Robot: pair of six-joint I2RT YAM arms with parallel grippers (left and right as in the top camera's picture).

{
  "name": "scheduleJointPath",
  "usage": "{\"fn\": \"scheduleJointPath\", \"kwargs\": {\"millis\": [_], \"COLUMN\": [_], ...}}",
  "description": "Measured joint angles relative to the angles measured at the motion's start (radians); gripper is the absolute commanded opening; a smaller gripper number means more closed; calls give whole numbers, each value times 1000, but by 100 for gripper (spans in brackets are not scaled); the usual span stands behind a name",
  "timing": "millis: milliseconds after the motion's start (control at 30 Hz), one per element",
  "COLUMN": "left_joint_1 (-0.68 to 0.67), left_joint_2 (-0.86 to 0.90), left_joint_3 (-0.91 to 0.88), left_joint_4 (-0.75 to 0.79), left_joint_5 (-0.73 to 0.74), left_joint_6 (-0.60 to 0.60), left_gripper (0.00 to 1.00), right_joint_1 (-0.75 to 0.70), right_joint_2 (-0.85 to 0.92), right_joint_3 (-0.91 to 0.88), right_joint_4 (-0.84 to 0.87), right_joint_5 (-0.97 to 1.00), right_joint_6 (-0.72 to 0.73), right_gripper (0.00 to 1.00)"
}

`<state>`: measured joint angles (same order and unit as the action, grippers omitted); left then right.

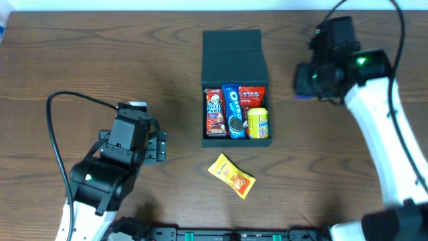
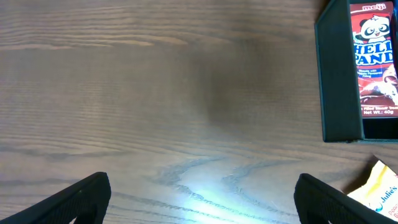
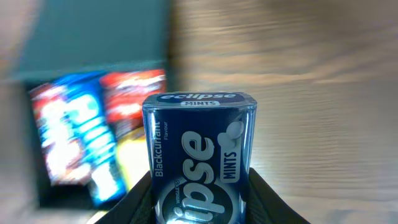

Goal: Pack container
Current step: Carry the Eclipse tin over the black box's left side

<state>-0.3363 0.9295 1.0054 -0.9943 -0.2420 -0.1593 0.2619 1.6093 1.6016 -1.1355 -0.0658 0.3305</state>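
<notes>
Container (image 1: pixel 233 53) sits a bit right of centre in the overhead shot. It's a dark teal box with the lid flap open and laid back toward the top of the frame. The lower half has stuff in it already: a red Hello Panda packet (image 1: pixel 215 110) on the left, a blue Oreo packet (image 1: pixel 233 110) next to it, then a red packet (image 1: pixel 252 96) with a small yellow tub (image 1: pixel 259 124) below it. They lie side by side and pretty much fill that end.

Just below the box, out on the wooden table (image 1: pixel 100 53), a yellow snack packet (image 1: pixel 231 175) lies at an angle, near the box but not touching it.

The right gripper (image 3: pixel 202 205) is in the upper right of the overhead frame, off to the side of the box and clear of it. It's clamped around a dark blue Eclipse mints tin (image 3: pixel 199 155), which stands upright between the fingers, label to the wrist camera. That view is blurry behind the tin.

The left gripper (image 2: pixel 202 199) is in the lower left, well apart from the box, jaws spread wide with nothing between them, just bare wood underneath.
</notes>
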Motion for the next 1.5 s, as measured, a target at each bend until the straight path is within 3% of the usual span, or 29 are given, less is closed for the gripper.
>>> {"fn": "scheduleJointPath", "kwargs": {"millis": [233, 433, 833, 1500], "left_joint_1": [0, 0, 0, 0], "left_joint_2": [0, 0, 0, 0], "left_joint_3": [0, 0, 0, 0], "left_joint_4": [0, 0, 0, 0], "left_joint_5": [0, 0, 0, 0], "left_joint_6": [0, 0, 0, 0], "left_gripper": [95, 95, 95, 95], "right_joint_1": [243, 355, 401, 402], "right_joint_2": [-8, 105, 328, 410], "right_joint_3": [0, 0, 0, 0], "right_joint_4": [66, 181, 232, 312], "right_joint_5": [-81, -101, -141, -139], "right_joint_6": [142, 254, 327, 378], "right_gripper": [1, 1, 1, 2]}}
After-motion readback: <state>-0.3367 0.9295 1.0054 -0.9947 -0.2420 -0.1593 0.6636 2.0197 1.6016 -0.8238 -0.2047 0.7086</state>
